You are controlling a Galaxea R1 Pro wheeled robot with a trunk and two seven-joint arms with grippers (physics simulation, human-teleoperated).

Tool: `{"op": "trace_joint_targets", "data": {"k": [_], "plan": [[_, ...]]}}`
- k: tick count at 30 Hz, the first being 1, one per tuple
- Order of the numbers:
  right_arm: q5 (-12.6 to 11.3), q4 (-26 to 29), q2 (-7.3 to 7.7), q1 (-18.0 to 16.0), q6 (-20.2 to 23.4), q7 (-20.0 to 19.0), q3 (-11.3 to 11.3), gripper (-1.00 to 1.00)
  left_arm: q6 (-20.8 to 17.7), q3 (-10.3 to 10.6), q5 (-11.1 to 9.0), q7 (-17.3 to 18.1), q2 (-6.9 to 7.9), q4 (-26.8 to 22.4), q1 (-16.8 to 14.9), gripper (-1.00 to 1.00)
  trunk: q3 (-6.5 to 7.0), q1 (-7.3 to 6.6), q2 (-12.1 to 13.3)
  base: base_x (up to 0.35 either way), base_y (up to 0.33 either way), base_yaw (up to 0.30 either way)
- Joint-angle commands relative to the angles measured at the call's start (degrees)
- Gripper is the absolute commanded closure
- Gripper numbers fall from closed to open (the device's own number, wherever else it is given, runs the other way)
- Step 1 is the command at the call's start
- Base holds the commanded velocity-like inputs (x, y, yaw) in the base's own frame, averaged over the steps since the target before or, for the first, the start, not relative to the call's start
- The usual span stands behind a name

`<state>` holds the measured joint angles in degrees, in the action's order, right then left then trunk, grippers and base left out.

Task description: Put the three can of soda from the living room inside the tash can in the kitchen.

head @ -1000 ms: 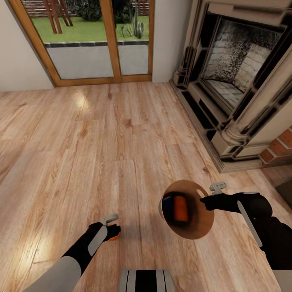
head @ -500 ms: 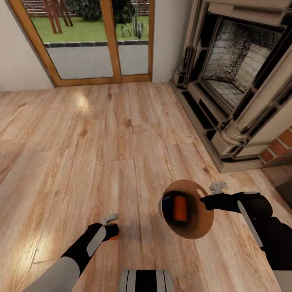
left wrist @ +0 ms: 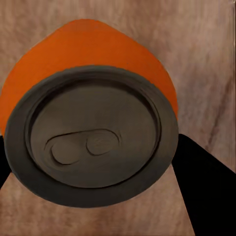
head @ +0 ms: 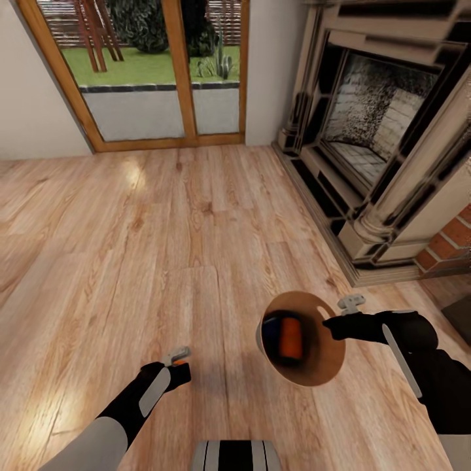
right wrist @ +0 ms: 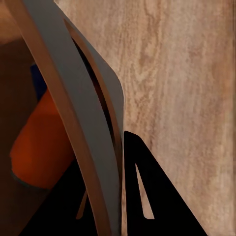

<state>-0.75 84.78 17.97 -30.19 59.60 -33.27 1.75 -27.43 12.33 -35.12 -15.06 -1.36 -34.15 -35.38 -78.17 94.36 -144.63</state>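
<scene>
Three cans are in play, and two of them ride inside the trash can (head: pixel 327 366), which the right hand (head: pixel 332 325) grips by its rim, one finger (right wrist: pixel 157 196) outside the thin pale-grey wall (right wrist: pixel 73 123) and the other inside, hidden behind it. From the head camera the bin is tipped so its round mouth faces up and toward the camera, tan-brown inside, with the oval slot (head: pixel 323 309) cut near the rim just beside the hand. Down in the bin lies an orange can (head: pixel 291 338) and, pressed against it on the side away from the hand, a blue can (head: pixel 270 329), only a sliver of blue showing. The right wrist camera catches the same pair past the bin's edge: a broad orange can body (right wrist: pixel 42 147) and a dark blue patch (right wrist: pixel 38 81) beyond it. Over on the other side, the left hand (head: pixel 180 367) is low above the wooden floor (head: pixel 196 229), clamped on the third can (left wrist: pixel 93 132); in the head view only a sliver of orange peeks out by the fingers. The left wrist camera looks straight down on its grey lid with the oval pull-tab stamping, orange shoulder flaring behind the rim, and a black finger (left wrist: pixel 206 191) hugging it on each side. Beyond the arms stand a stone-framed fireplace (head: pixel 386 131) and a wood-framed glass door (head: pixel 157 72) with grass outside.
</scene>
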Motion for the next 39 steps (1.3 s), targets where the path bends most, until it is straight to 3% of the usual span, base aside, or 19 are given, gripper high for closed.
{"op": "trace_joint_targets", "data": {"k": [1, 5, 9, 10, 11, 12, 16, 18, 21, 24, 27, 28, 31, 35, 39], "plan": [[-1.7, -0.9, -0.12, -0.1, 0.4, -0.4, 0.0, 1.0, 0.0, 0.0, 0.1, 0.0, -0.02, -0.1, 0.0, 1.0, 0.23, -0.03, 0.0, 0.0, 0.0, 0.0], [-1.7, -3.9, -0.35, -0.3, 0.4, -0.4, 0.0, 1.0, 0.0, 0.0, 0.1, 0.0, -0.06, -0.3, 0.0, 1.0, 1.12, -0.13, 0.1, 0.0, 0.0, 0.0], [-1.6, -4.6, -0.5, -0.4, 0.4, -0.4, 0.0, 1.0, 0.2, 0.1, 0.0, 0.0, -0.31, -1.9, 0.1, 1.0, 1.12, -0.13, 0.1, 0.0, 0.0, 0.0], [-1.6, -5.0, -0.56, -0.4, 0.4, -0.4, 0.1, 1.0, -0.1, 0.1, -0.1, 0.0, -0.29, -4.9, 0.4, 1.0, 1.12, -0.13, 0.1, 0.0, 0.0, 0.0], [-1.5, -6.1, -0.61, -0.5, 0.4, -0.3, 0.2, 1.0, -1.8, 0.1, -0.1, -0.2, -0.19, -12.8, 2.8, 1.0, 1.12, -0.13, 0.1, 0.0, 0.0, 0.0], [-1.5, -6.5, -0.62, -0.5, 0.4, -0.3, 0.2, 1.0, -2.7, 0.1, -0.1, -0.2, -0.16, -16.2, 3.9, 1.0, 1.12, -0.13, 0.1, 0.0, 0.0, 0.0], [-1.4, -7.8, -0.69, -0.6, 0.4, -0.2, 0.3, 1.0, -11.2, -0.3, -0.3, -0.7, -0.2, -43.7, 11.9, 1.0, 1.12, -0.13, 0.1, 0.0, 0.0, 0.0], [-1.3, -8.4, -0.81, -0.7, 0.4, -0.1, 0.3, 1.0, -13.0, 0.6, -0.6, -0.8, -0.66, -51.5, 13.6, 1.0, 1.12, -0.13, 0.1, 0.0, 0.0, 0.0], [-1.2, -10.2, -0.9, -1.0, 0.4, 0.0, 0.3, 1.0, -13.8, 2.7, -1.0, -0.4, -1.67, -55.6, 14.0, 1.0, 1.12, -0.13, 0.1, 0.0, 0.0, 0.0], [-1.2, -13.6, -0.97, -2.4, 0.4, 0.2, 0.3, 1.0, -15.0, 4.6, -1.2, 1.5, -3.98, -57.1, 12.9, 1.0, 1.12, -0.13, 0.1, 0.0, 0.0, 0.0], [-1.1, -16.5, -1.06, -3.7, 0.4, 0.3, 0.4, 1.0, -16.1, 9.6, -1.6, 5.3, -6.59, -57.7, 11.4, 1.0, 1.12, -0.13, 0.1, 0.0, 0.0, 0.0], [-1.1, -16.9, -1.07, -3.9, 0.4, 0.6, 0.4, 1.0, -16.5, 11.7, -2.9, 5.9, -7.02, -57.7, 10.8, 1.0, 1.12, -0.13, 0.1, 0.0, 0.0, 0.0], [-1.1, -17.4, -2.0, -4.1, 0.4, 3.4, 0.4, 1.0, -16.7, 15.8, -6.8, 6.6, -7.58, -57.8, 9.5, 1.0, 1.12, -0.13, 0.1, 0.0, 0.0, 0.0], [-1.1, -17.7, -3.88, -4.1, 0.4, 6.9, 0.4, 1.0, -16.7, 19.6, -8.8, 7.1, -7.84, -57.9, 8.5, 1.0, 1.12, -0.13, 0.1, 0.0, 0.0, 0.0], [-1.1, -17.7, -4.32, -4.1, 0.4, 7.7, 0.4, 1.0, -17.5, 22.8, -9.5, 7.1, -7.93, -57.9, 7.5, 1.0, 1.12, -0.13, 0.1, 0.0, 0.0, 0.0]]}}
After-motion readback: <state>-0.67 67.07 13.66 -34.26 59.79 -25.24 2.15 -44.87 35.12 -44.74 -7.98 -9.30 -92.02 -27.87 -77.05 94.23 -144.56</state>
